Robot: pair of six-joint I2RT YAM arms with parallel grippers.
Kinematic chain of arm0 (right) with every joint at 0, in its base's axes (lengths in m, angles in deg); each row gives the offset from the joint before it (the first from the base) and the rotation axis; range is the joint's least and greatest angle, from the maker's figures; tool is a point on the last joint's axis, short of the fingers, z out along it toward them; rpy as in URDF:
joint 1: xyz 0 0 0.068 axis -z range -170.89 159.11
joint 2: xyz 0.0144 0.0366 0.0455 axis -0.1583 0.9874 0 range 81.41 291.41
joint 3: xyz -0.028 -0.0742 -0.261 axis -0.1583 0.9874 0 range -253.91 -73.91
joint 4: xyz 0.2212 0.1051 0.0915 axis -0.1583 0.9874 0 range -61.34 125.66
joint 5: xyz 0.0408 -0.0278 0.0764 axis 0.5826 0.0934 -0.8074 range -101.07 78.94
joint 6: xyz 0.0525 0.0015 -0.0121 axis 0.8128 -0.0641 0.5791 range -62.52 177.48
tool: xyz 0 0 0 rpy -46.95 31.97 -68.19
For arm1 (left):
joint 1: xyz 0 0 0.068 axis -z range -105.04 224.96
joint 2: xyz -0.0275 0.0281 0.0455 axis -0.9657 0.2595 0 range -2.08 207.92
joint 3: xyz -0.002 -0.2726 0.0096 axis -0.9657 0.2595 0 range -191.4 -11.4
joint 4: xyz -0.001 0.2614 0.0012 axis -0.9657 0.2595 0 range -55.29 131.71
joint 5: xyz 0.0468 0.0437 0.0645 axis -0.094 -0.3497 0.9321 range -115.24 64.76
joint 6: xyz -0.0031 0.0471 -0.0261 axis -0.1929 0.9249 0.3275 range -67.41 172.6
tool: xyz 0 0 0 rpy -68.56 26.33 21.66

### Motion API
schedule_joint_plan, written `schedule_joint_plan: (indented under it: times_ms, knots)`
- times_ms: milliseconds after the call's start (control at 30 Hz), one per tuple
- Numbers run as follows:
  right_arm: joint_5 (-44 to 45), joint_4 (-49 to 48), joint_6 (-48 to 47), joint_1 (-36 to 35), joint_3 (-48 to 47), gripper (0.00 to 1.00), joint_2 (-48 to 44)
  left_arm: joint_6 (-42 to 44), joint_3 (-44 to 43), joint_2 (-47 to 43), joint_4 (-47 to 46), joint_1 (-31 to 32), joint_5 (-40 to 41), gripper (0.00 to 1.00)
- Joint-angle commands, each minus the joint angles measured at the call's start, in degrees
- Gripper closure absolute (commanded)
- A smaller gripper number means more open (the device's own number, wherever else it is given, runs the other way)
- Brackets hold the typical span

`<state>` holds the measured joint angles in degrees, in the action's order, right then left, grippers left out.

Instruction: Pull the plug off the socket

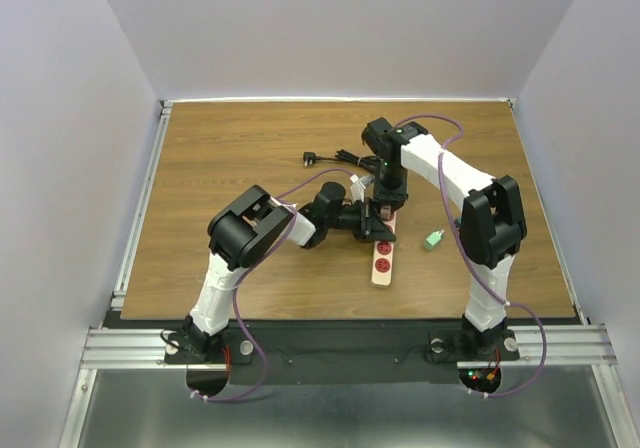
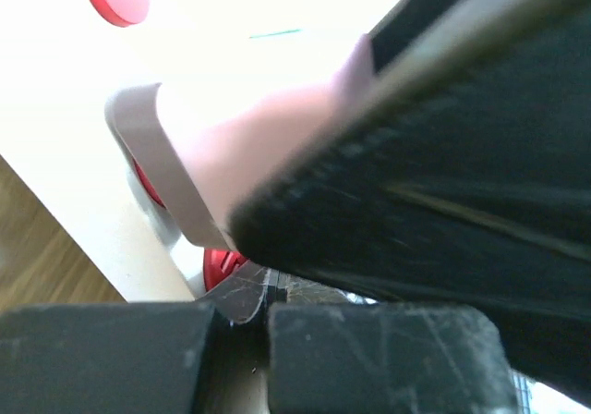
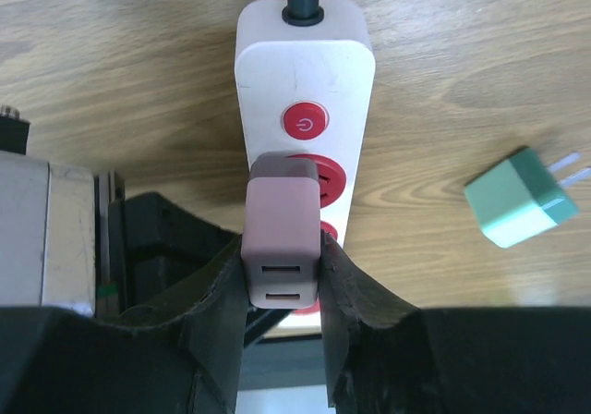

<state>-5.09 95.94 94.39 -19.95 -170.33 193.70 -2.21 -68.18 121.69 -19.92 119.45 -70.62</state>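
Socket [image 1: 381,268] mid-table, lengthwise, cord end far. Left gripper [image 2: 240,314] low on socket, fingers seemingly pressed together, likely bracing it. Right gripper [image 3: 283,268] pinching plug [image 3: 282,238] by both side faces, plug seated in outlet beside power button [image 3: 306,120]. Probably light, rigid, smooth plastic with snug prongs: hold side faces firmly, pull straight out, keep light socket pinned.
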Motion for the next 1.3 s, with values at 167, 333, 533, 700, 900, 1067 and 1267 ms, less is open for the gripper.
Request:
schedule_joint_plan:
  times_ms: [167,333,533,700,900,1067,1267]
  knots:
    - [-3.0,-4.8,-3.6,4.4,-14.3,1.0,-5.9,4.0,3.5,8.9,18.1,2.5,1.1,1.0]
    - [-4.8,-3.0,-4.4,5.6,-17.0,0.99,-5.5,3.5,3.1,9.8,18.0,2.8,0.8,1.0]
    - [-9.0,-1.5,-4.0,5.7,-19.3,1.0,-6.9,3.3,3.2,10.3,18.0,2.7,0.6,1.0]
    - [-8.3,-1.6,-4.9,5.7,-15.4,1.0,-7.2,3.5,2.5,10.6,17.8,2.7,0.0,1.0]
    - [-6.3,-4.9,-5.7,5.7,-9.4,1.0,-6.6,4.7,3.8,4.2,17.2,1.3,0.1,1.0]
    - [-4.5,-7.0,-7.3,5.7,-4.7,1.0,-5.1,7.5,5.0,-13.1,21.5,1.0,2.0,1.0]
    - [-5.7,-11.1,-11.5,5.6,-1.3,1.0,-3.9,8.3,4.7,-26.5,26.1,1.0,1.7,1.0]
